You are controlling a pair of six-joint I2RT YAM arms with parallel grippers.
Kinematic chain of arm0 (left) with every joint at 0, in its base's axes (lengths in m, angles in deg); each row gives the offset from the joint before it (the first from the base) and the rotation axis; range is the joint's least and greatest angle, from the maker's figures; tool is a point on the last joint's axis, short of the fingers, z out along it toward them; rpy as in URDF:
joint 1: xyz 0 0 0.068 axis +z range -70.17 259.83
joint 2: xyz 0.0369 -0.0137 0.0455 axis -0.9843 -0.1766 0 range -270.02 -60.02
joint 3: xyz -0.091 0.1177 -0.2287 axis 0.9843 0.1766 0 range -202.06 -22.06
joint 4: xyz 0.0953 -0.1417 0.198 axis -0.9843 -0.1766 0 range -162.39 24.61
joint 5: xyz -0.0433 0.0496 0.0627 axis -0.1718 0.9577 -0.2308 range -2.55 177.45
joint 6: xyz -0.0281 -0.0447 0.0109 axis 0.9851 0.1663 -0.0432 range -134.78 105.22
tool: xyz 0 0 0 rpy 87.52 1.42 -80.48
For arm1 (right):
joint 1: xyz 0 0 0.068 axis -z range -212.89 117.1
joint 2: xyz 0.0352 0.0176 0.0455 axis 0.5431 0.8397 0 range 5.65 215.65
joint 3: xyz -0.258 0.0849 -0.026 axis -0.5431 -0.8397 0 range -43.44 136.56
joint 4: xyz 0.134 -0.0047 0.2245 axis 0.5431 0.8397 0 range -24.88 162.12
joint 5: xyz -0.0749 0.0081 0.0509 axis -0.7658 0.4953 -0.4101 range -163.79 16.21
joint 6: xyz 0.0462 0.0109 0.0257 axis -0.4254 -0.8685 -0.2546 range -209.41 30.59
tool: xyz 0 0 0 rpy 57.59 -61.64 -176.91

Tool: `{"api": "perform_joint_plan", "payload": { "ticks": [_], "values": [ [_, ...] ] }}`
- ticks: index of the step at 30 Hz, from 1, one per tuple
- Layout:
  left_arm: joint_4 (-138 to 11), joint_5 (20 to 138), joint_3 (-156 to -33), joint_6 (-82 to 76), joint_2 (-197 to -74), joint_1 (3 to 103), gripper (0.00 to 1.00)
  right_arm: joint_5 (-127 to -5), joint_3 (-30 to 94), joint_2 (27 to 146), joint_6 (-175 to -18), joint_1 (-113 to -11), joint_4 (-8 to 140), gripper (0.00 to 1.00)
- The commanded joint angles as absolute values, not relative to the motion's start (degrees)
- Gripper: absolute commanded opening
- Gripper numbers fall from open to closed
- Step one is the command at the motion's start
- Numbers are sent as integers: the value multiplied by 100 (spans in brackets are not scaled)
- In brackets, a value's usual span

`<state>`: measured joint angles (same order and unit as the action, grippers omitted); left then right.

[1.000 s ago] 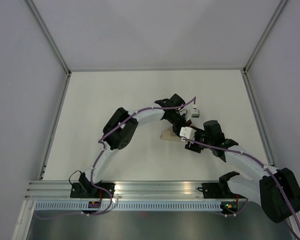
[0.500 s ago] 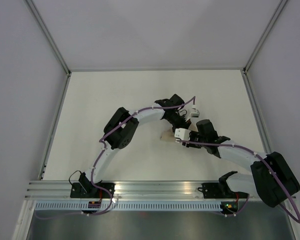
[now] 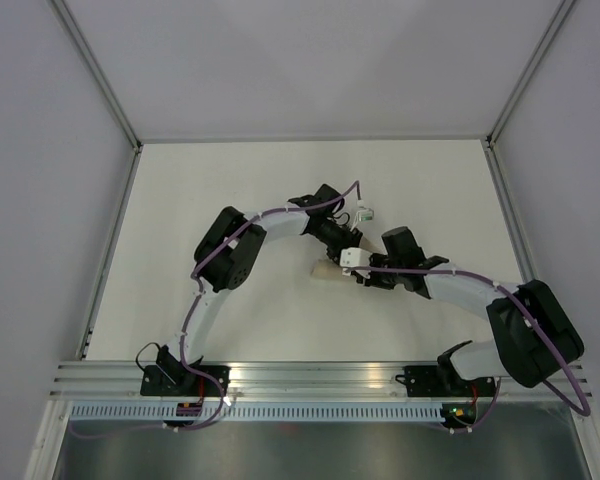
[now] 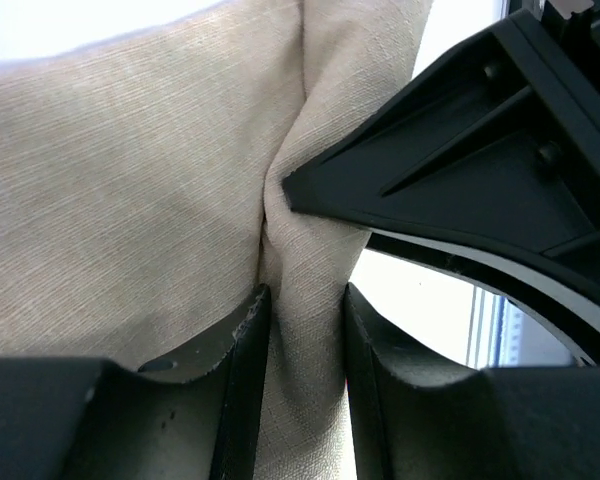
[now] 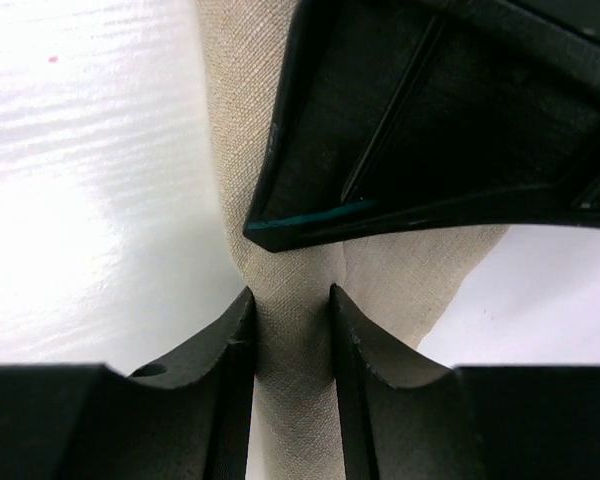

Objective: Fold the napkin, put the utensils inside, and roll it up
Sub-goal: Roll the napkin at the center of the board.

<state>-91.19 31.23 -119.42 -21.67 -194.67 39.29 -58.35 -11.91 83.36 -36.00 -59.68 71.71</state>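
Both arms swung left over white table.
Crowded together, left gripper and right gripper pinch the plain beige cloth napkin.

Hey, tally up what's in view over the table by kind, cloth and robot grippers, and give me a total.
napkin: 1
grippers: 2, the left gripper and the right gripper
Total: 3
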Motion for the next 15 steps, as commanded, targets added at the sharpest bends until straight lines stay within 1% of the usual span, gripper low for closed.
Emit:
{"api": "perform_joint_plan", "payload": {
  "ticks": [1, 7, 13, 15],
  "values": [
    [-9028, 3357, -11567, -1540, -19186, 4238, 41, -5789, -812, 8720, -3624, -5944, 7777, 18],
    [-8017, 3322, -10653, -732, -18405, 4695, 44, -5349, -100, 9546, -3738, -5953, 8128, 16],
    [-6620, 3542, -9660, 94, -17657, 5161, 44, -5147, 427, 10144, -3685, -5953, 8515, 14],
    [-6137, 3840, -9257, 279, -17288, 5293, 44, -5085, 603, 10337, -3642, -5953, 8691, 14]
  ]
}}
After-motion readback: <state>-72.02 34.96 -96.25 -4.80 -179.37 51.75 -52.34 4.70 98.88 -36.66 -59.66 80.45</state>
